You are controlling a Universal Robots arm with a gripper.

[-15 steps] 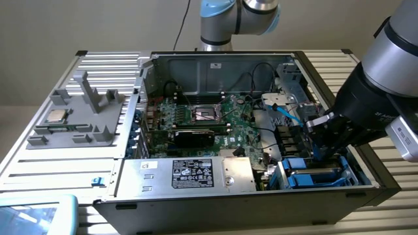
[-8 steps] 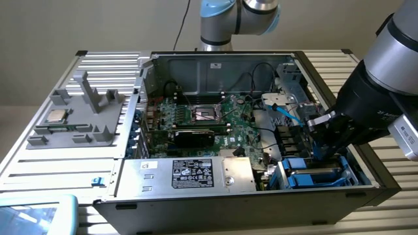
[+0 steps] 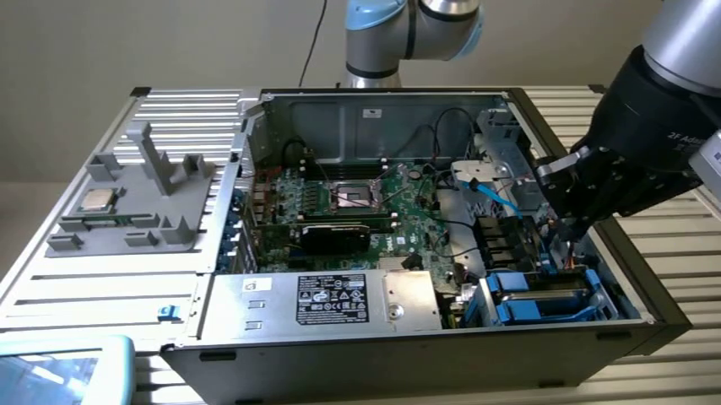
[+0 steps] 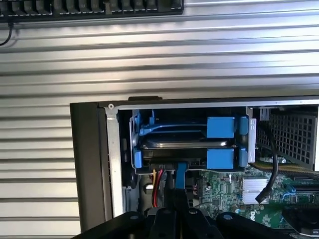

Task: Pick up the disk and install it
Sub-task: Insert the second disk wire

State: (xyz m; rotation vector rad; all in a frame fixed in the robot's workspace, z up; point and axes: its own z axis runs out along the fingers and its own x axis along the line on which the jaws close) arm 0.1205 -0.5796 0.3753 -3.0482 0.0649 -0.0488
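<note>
Ribbed, silver-grey table (image 3: pixel 101 278), slatted from edge to edge. Carrying an open computer case (image 3: pixel 383 359), lying on its side with the interior facing up. Beside the case, toward the exterior view's left, a grey plastic fixture (image 3: pixel 141 202) resting directly on the slats, with a small square CPU chip (image 3: pixel 96 200) seated on it. Near the front corner, a pale blue-framed screen (image 3: pixel 67 371).

Bright, even light is glaring off the ribbed table (image 3: pixel 101 278) — the case (image 3: pixel 372 110) interior is lying shadowed, slightly soft.
</note>
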